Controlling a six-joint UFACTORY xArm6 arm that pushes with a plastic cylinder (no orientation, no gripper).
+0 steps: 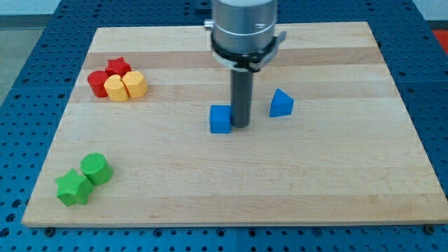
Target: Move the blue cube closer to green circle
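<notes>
Tip (240,125) touching blue cube (220,120) right side; cube sits square.

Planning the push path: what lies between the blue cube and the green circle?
Nothing: in the camera view, only bare board separates the blue cube from the green circle. The green star sits beside the circle, off that line. My tip is at the cube's right side.

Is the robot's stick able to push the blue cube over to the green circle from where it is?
Probably yes. My tip sits right beside the blue cube, on its right in the view. The green circle lies toward the view's lower left, and no block stands on the board between them.
</notes>
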